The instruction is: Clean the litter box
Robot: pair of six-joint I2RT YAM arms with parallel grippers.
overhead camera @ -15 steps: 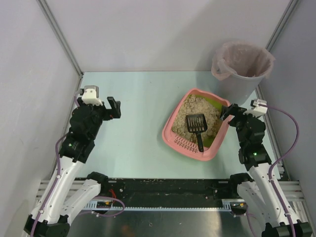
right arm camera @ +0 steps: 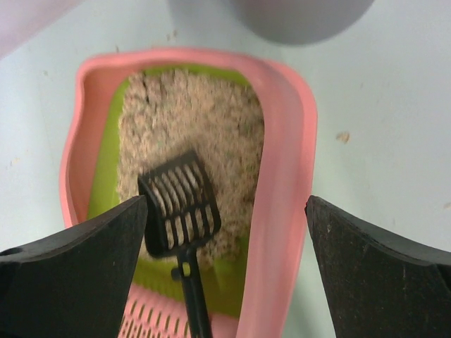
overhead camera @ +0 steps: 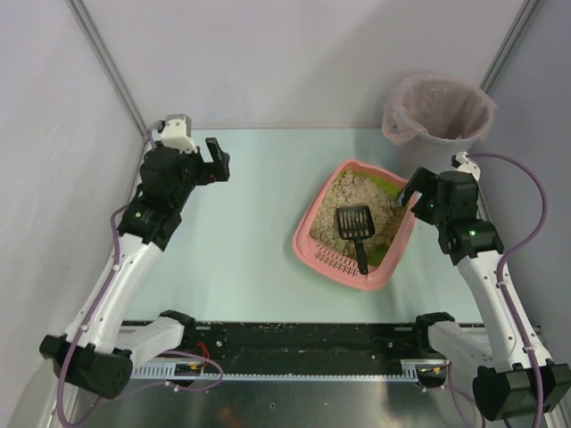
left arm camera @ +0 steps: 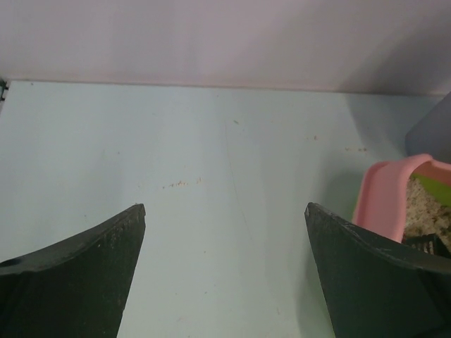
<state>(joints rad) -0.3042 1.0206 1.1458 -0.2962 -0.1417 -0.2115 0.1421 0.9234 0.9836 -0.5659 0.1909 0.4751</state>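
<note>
Pale green table (overhead camera: 250, 232) enclosed by light walls. Pink litter box (overhead camera: 305, 242) lies toward the right edge, slotted rim at its near end, with beige litter (right arm camera: 197, 120) over a yellow-green lining (right arm camera: 104, 165). Black slotted scoop (overhead camera: 355, 227) rests inside, head on the litter. Grey bag-lined bucket (overhead camera: 437, 134) stands in the far right corner, just beyond the box. Left gripper (overhead camera: 216, 159), fingers spread wide and empty, hovers near the far left corner; right gripper (overhead camera: 412, 194), equally wide and empty, hangs at the box's right rim

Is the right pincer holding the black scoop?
No, the scoop lies in the litter box, clear of the open, empty right pincer.
</note>
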